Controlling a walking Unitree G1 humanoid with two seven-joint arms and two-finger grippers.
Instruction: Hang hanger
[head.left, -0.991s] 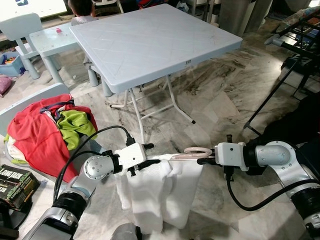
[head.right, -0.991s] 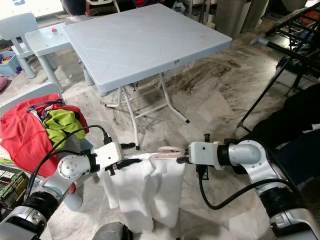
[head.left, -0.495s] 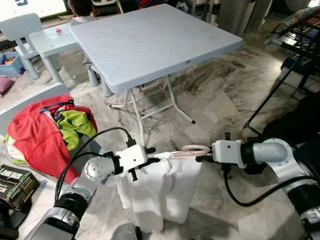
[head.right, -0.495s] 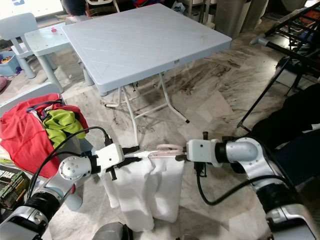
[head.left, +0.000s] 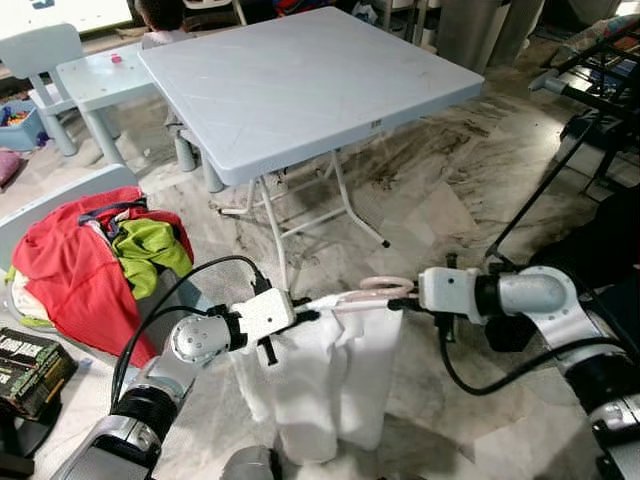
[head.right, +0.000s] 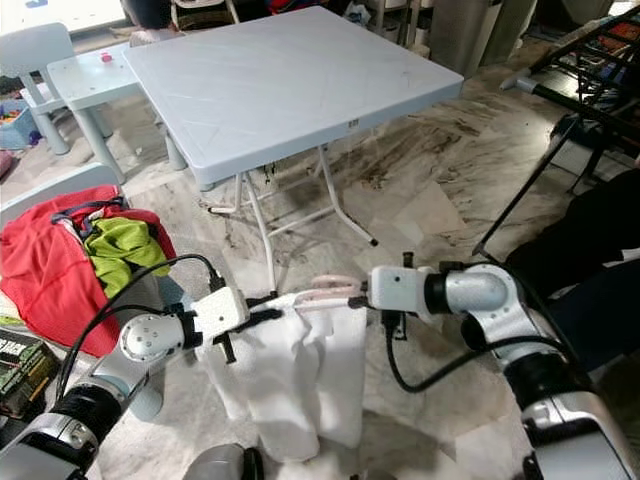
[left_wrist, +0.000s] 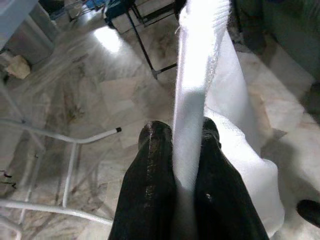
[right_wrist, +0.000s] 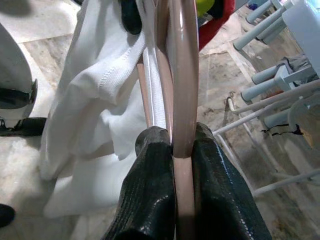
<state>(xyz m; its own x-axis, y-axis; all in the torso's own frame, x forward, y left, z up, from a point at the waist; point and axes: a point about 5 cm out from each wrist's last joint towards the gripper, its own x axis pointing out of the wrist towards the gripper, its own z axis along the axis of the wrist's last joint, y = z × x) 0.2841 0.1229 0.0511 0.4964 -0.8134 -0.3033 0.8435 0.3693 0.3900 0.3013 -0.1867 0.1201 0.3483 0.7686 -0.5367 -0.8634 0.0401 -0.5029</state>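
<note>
Here, starting on your left, a heap of red and green clothes lies on a chair, and the left gripper has its fingers pressed together on the edge of the white garment, which hangs above the marble floor in front of the folding table. To your right, the right gripper pinches the pink hanger at what looks like its hook end, the garment draped below it.
</note>
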